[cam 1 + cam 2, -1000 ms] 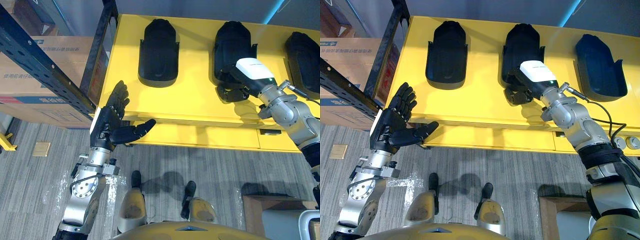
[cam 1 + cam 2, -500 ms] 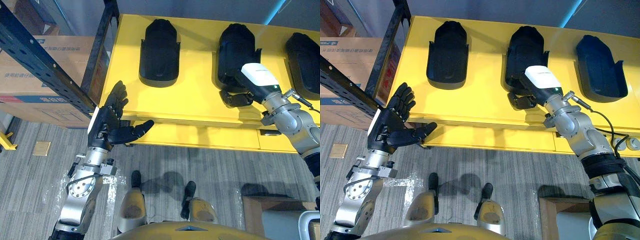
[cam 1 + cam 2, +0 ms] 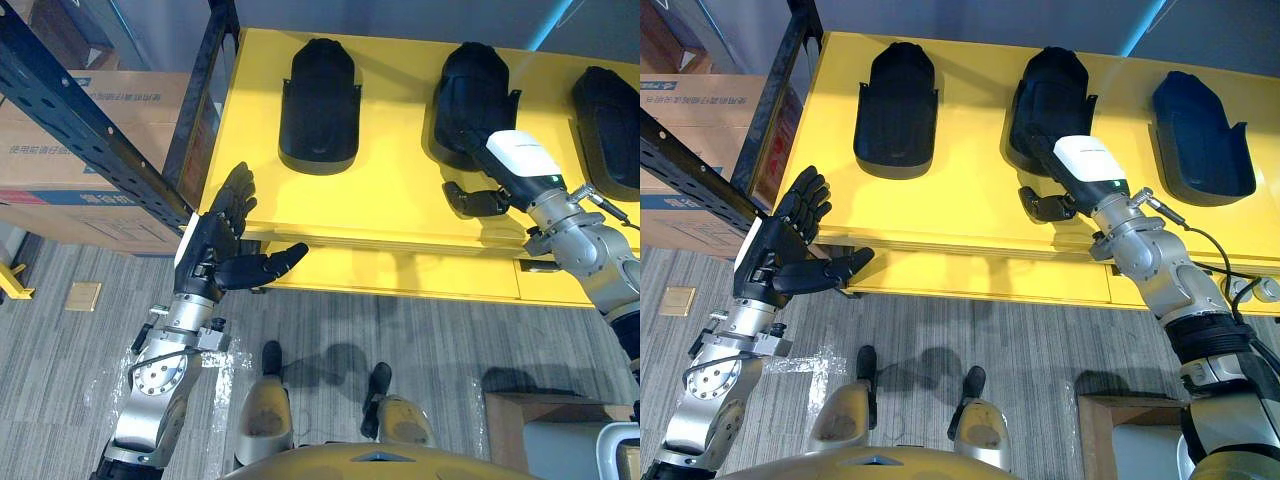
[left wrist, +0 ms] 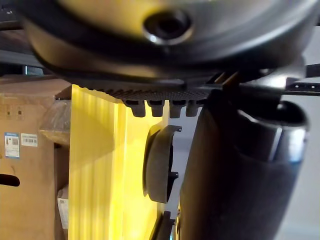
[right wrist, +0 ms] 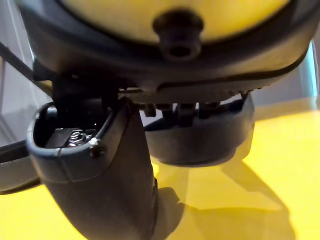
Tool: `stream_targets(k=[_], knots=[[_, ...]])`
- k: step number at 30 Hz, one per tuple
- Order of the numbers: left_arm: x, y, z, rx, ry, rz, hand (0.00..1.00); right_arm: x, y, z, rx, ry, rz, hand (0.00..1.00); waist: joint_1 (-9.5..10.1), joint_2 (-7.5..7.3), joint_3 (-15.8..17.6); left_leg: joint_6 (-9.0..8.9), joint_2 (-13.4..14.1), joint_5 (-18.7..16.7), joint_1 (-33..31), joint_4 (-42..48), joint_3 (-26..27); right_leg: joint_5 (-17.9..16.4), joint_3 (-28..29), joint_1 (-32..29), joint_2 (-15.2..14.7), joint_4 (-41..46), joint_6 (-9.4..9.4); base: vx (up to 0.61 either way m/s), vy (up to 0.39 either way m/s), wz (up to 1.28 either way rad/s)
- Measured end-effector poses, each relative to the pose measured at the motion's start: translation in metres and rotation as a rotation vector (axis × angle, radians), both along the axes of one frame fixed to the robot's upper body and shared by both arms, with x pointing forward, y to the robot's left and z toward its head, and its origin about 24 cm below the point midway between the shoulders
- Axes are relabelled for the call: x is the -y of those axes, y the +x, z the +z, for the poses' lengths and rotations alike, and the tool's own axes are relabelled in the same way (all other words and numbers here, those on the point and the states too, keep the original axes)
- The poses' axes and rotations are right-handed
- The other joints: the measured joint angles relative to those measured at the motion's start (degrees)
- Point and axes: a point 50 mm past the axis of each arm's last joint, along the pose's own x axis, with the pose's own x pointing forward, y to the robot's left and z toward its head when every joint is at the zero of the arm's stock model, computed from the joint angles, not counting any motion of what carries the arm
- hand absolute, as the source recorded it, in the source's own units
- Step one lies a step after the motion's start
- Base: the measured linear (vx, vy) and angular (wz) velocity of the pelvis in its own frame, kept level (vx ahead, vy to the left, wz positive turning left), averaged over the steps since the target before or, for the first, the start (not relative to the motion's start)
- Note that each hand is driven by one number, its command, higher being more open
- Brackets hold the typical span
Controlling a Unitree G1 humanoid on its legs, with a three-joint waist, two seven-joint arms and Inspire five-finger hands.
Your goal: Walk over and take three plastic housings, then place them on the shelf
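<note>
Facing the table: we stand at a yellow table (image 3: 400, 190) where three black plastic housings lie in a row, well apart from one another.
Left housing (image 3: 318, 105): it lies flat toward the table's far side, nearest the shelf frame, with nothing touching it.
Middle housing (image 3: 472, 95): it lies flat on the table, with our right hand at its near end.
Right housing (image 3: 608, 110): it lies flat at the table's right end, and nothing touches it.
Right hand (image 3: 520, 165): it reaches in over the table's front edge. Its fingers look straight at the middle housing's near rim and its thumb (image 3: 470, 200) is spread aside over the yellow top, so it grips nothing. We cannot tell whether the fingertips touch the housing.
Left hand (image 3: 215, 250): it is held at the table's near left corner with fingers straight, thumb out sideways, and it is empty.
Shelf frame (image 3: 90, 130): its dark perforated beam runs to our left of the table, above the cardboard boxes (image 3: 60, 120).
</note>
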Motion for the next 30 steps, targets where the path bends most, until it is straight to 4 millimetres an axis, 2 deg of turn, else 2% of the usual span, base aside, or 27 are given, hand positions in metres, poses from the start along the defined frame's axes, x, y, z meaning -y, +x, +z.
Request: stream_targets(k=[9, 15, 22, 25, 30], knots=[[-0.001, -0.003, -0.004, -0.013, 0.005, -0.012, 1.0, 0.012, -0.012, 0.006, 0.007, -0.09, -0.018, 1.0, 0.07, 0.02, -0.9, -0.03, 0.0, 0.4, 1.5, -1.5, 0.6, 0.0, 0.3, 0.5, 0.0, -0.1, 0.01, 0.0, -0.001, -0.03], [-0.002, -0.011, -0.012, -0.05, 0.004, -0.013, 1.0, 0.014, -0.029, 0.0, -0.003, -0.08, -0.004, 1.0, -0.51, -0.07, -4.6, -0.06, 0.0, 0.6, 3.1, -3.2, 1.6, 0.0, 0.7, 0.9, 0.0, -0.4, 0.05, 0.02, -0.008, -0.07], [-0.003, -0.017, -0.018, -0.085, 0.002, -0.01, 1.0, 0.006, -0.037, -0.002, -0.081, -0.064, 0.047, 1.0, -1.73, -0.48, -7.8, -0.1, 0.0, 0.8, 4.8, -4.4, 2.5, 0.0, 1.1, 2.0, 0.2, -1.2, 0.09, -0.01, -0.006, -0.04], [-0.002, -0.017, -0.019, -0.085, -0.001, -0.01, 1.0, 0.007, -0.037, 0.002, -0.091, 0.054, 0.054, 1.0, -1.69, -0.6, -8.6, -0.22, -0.1, 1.2, 5.6, -5.4, 2.7, 0.0, 1.3, 2.2, 0.2, -1.2, 0.09, -0.01, -0.001, -0.02], [0.001, -0.017, -0.02, -0.09, -0.025, -0.012, 1.0, 0.007, -0.033, 0.012, -0.093, 0.151, 0.059, 1.0, -1.61, -0.63, -10.0, -0.03, -0.1, 1.8, 5.8, -6.0, 2.6, 0.0, 1.2, 2.1, 0.2, -1.2, 0.12, 0.0, 0.0, 0.0]])
